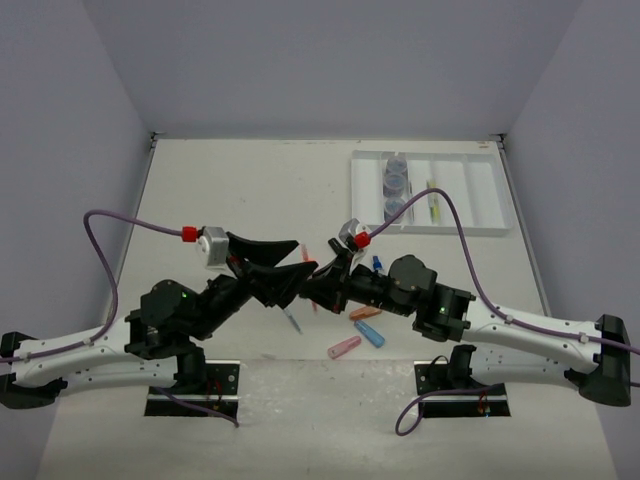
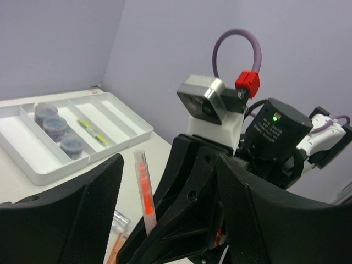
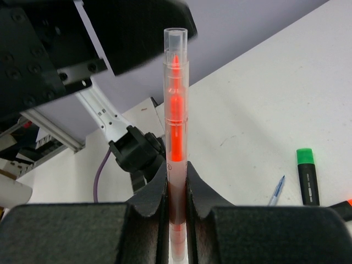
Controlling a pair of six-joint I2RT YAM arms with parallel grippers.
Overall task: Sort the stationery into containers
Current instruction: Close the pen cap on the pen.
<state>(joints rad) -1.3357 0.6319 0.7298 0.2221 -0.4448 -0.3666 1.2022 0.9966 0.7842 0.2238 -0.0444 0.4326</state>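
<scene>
My right gripper (image 3: 176, 171) is shut on a thin clear pen with an orange-red core (image 3: 175, 104) and holds it upright above the table. In the top view this gripper (image 1: 320, 283) meets my left gripper (image 1: 284, 263) at mid-table. My left gripper (image 2: 165, 181) is open wide, its fingers (image 2: 66, 209) on either side of the pen (image 2: 144, 190) without touching it. The white divided tray (image 1: 480, 192) at the back right holds three grey-blue jars (image 1: 396, 183) and a yellow-green pen (image 1: 433, 205).
On the table under the right arm lie a pink capsule (image 1: 344, 346), a blue capsule (image 1: 369, 334), an orange capsule (image 1: 364, 313), a small blue-capped bottle (image 1: 377, 265) and a blue pen (image 1: 291, 320). A green-capped highlighter (image 3: 308, 176) shows in the right wrist view.
</scene>
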